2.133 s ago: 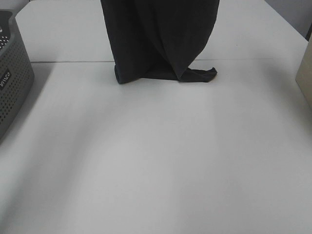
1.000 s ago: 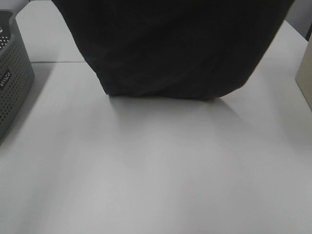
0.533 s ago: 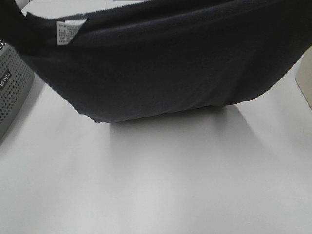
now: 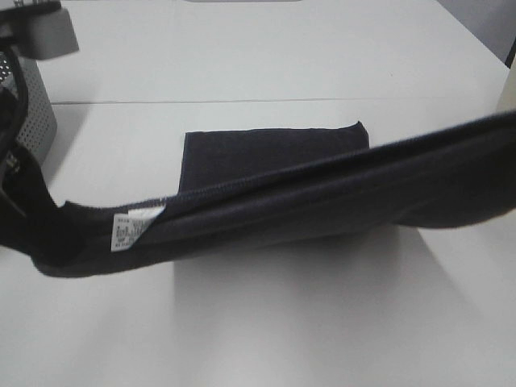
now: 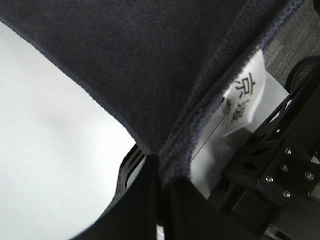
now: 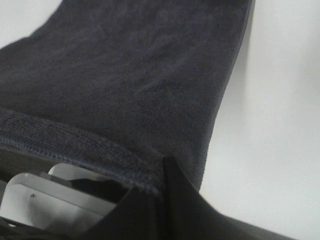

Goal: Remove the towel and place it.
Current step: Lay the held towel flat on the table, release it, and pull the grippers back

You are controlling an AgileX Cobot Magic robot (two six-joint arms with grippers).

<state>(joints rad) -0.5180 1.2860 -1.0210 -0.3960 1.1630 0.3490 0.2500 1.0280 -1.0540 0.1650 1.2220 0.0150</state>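
We see a plain, very dark navy-black rectangular terry-cloth towel (image 4: pixel 322 189) bearing a small white fabric label (image 4: pixel 133 228) printed with dark characters, a plain off-white flat counter (image 4: pixel 322 322), and a grey plastic basket (image 4: pixel 38 121) patterned with rows of small round holes.

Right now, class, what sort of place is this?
Probably a robot lab's laundry-handling bench: a plain white table, a grey perforated basket, and a dark towel partly laid flat.
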